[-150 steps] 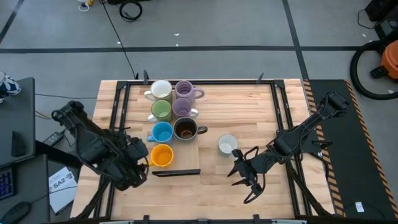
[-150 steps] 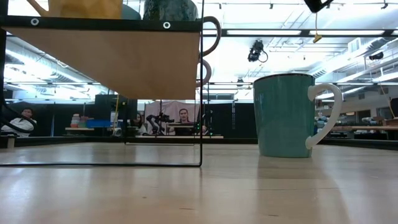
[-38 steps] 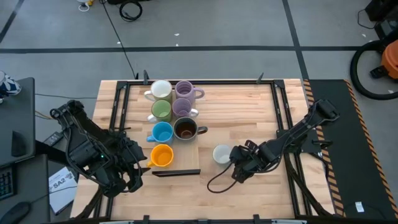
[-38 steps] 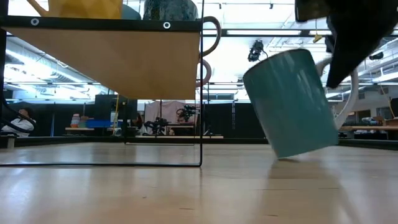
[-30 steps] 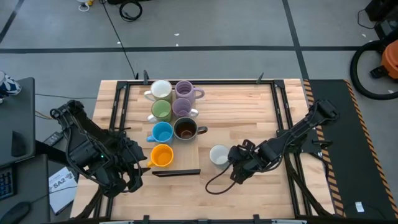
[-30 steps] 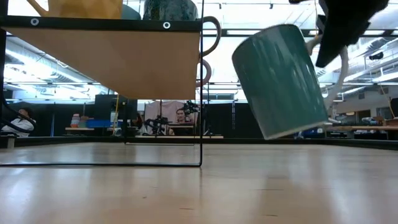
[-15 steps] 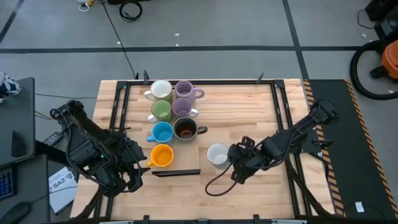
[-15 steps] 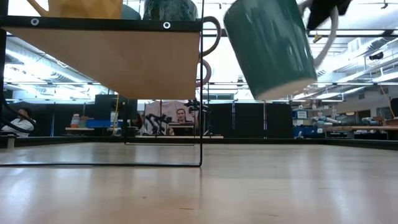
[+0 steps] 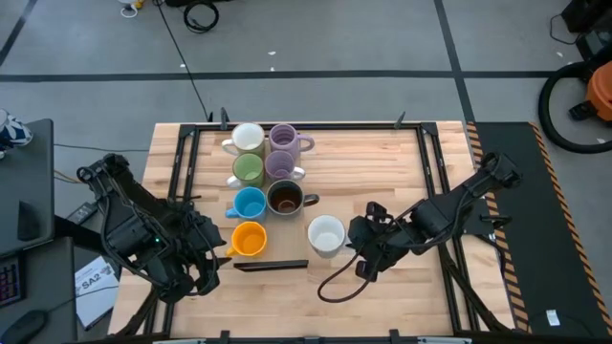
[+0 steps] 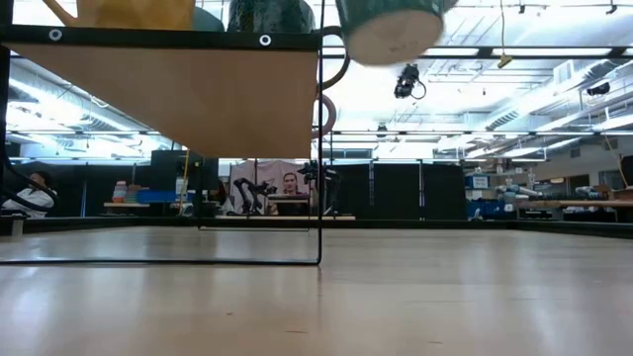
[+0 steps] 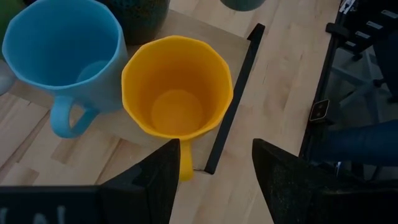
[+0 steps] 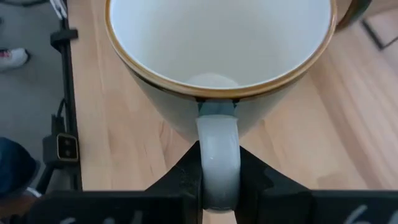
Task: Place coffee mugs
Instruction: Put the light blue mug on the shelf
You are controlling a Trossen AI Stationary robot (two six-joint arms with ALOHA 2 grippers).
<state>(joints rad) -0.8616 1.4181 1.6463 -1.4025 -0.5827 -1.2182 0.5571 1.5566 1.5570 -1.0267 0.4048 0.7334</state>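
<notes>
- White mug (image 9: pixel 326 235) was airborne above the tabletop (image 9: pixel 382 172), just right of the yellow mug (image 9: pixel 249 238) and near the dark mug (image 9: pixel 285 198); low view showed only its base, up high.
- Right claw (image 12: pixel 217 186) was clenched on its handle (image 12: pixel 217 149), fingers either side of the loop.
- Ceramic: likely rigid, fairly heavy, glazed so slippery, chips on impact. A handle grip invites swinging; set-down should be slow.
- Left claw (image 11: pixel 211 180) hung part open beside the yellow mug, gripping nothing.
</notes>
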